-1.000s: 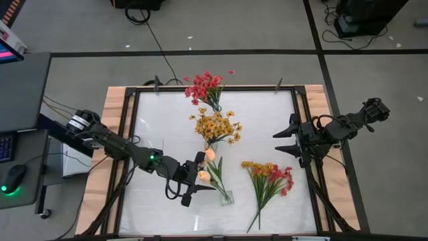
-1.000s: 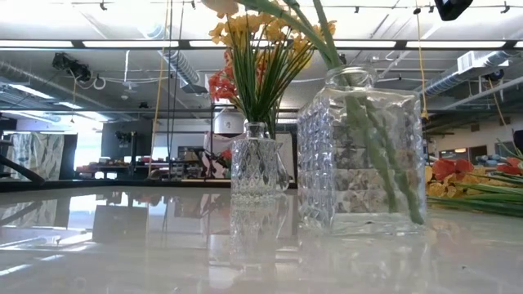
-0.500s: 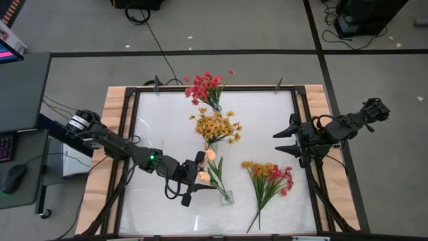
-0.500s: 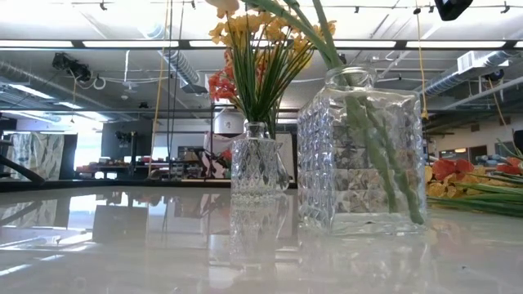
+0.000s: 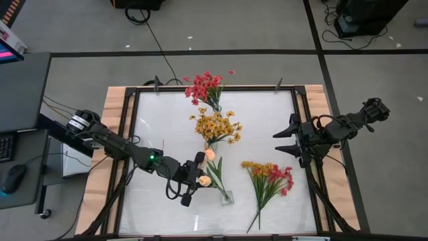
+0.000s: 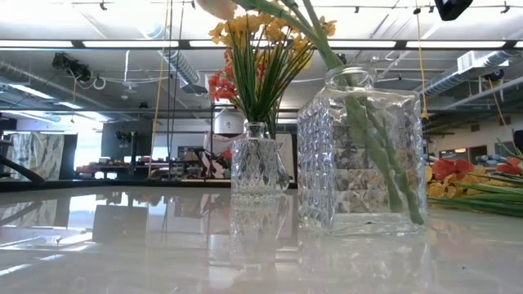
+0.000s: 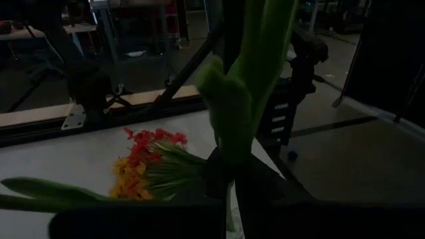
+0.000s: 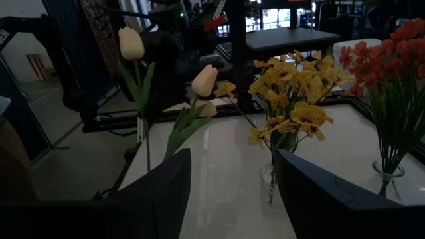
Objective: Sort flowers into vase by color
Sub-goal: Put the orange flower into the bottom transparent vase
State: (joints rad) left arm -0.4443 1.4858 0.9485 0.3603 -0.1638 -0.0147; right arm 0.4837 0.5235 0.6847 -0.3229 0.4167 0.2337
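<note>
High view: left gripper (image 5: 194,179) sits at the peach tulips (image 5: 212,169), closed on a stem above the square glass vase (image 5: 226,197). Red (image 5: 206,87) and yellow (image 5: 215,126) bunches already stand in vases; a mixed red/yellow pile (image 5: 267,178) lies on the table (image 5: 160,120). Right gripper (image 5: 289,142) waits part open at the right edge.

Low view: tulip stems lean against the vase's rim (image 6: 351,75).

Left wrist view: stem and leaf (image 7: 236,106) between the fingers.

Right wrist view: two buds (image 8: 202,81) upright.

Risk: releasing too high lets the stem tip out; dragging sideways could topple the vase.
</note>
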